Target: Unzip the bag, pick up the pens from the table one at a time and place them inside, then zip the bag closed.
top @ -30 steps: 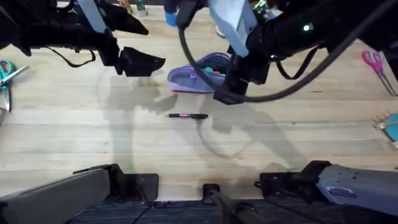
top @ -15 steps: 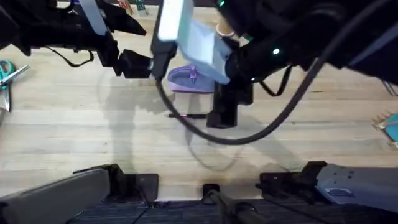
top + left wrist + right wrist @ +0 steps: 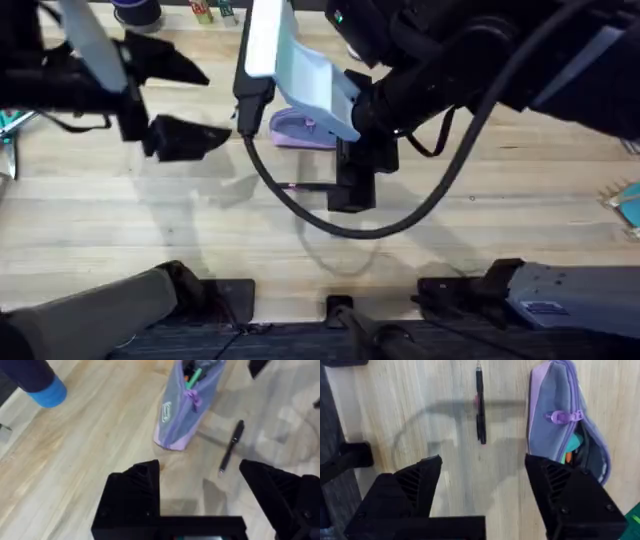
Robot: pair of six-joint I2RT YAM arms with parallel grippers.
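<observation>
Hovering with jaws spread over the black pen (image 3: 480, 407) on the table (image 3: 150, 230), the right gripper (image 3: 485, 485) has left the unzipped bag (image 3: 555, 420), so 1 pen remains; the left gripper (image 3: 200, 480) is moving, open and empty.

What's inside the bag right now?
The bag is unzipped. A green pen and something orange poke out of its opening; the rest of its inside is hidden by the fabric. The black pen lies on the table, beside the bag.
</observation>
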